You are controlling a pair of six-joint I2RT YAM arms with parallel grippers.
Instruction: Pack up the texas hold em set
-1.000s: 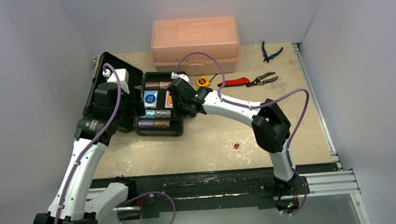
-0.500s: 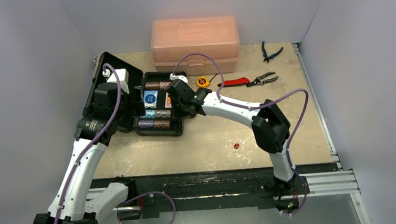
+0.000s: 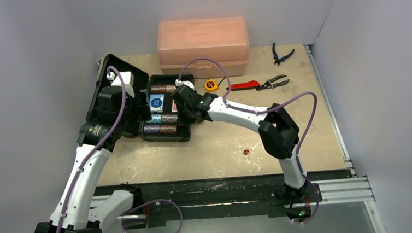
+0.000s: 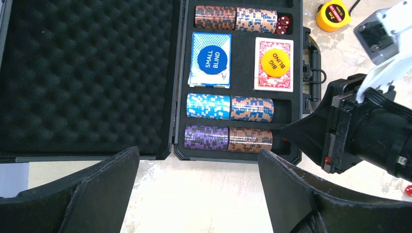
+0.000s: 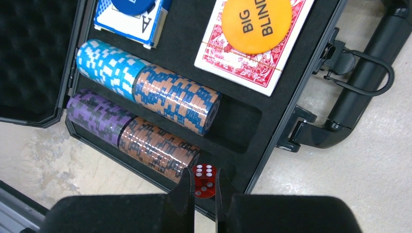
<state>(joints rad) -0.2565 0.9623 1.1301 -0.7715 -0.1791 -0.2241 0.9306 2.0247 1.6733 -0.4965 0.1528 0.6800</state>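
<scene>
The black briefcase lies open at the table's left, its foam lid folded back. Inside are chip stacks, a blue deck under a blue disc, a red deck under a yellow disc and red dice. My right gripper is shut on a red die, held over the free end of the front chip slot, beside the brown stack. My left gripper stands open over the case, by the lid's hinge, holding nothing. Another red die lies on the table.
A translucent pink box stands at the back. A yellow tape measure, red-handled pliers and blue cutters lie behind and to the right of the case. The briefcase handle juts out toward the right.
My right gripper has barely moved, still over the case, with the die in it. The left arm has not moved.
</scene>
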